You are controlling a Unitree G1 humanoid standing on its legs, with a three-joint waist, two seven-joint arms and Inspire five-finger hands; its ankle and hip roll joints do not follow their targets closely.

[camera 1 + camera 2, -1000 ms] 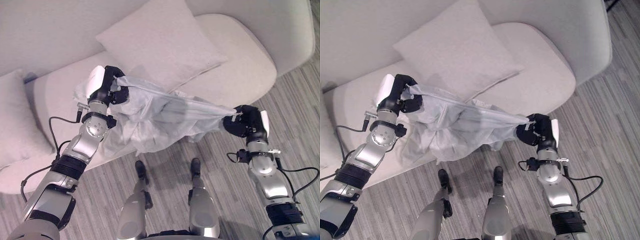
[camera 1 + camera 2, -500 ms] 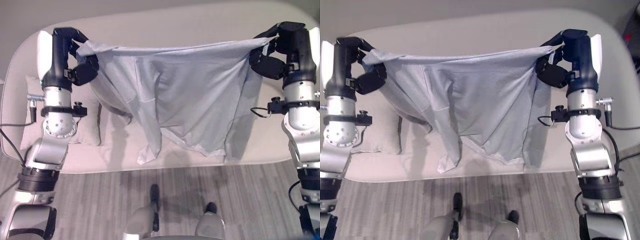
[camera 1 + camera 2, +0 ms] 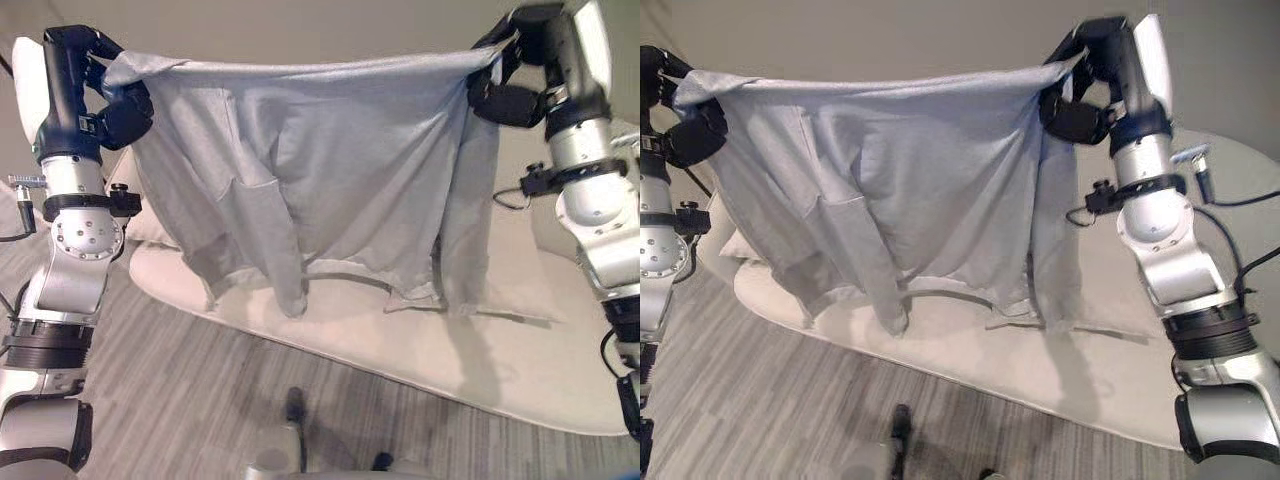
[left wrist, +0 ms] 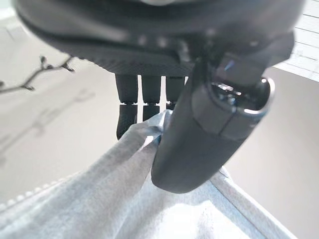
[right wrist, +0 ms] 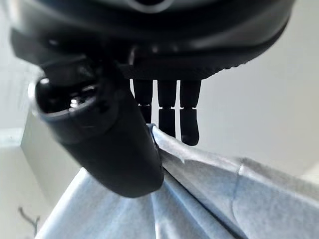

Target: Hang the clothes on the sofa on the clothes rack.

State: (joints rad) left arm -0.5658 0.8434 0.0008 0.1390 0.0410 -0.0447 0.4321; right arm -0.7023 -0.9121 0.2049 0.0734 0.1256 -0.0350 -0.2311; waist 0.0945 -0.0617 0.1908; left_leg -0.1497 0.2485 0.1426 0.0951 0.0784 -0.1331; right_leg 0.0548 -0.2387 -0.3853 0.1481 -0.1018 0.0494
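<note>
Shirt (image 3: 330, 170) is hanging stretched between us: we are pinching its top edge in our left hand (image 3: 95, 90) and right hand (image 3: 525, 70), above the sofa (image 3: 480, 350).

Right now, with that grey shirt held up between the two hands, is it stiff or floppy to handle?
Probably floppy: the shirt sags and drapes in folds between the left hand and right hand. It is likely light, since pinches at two corners hold it up.

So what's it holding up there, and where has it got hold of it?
A grey shirt, stretched out by its top edge: left robot hand pinches one corner, right robot hand the other.
</note>
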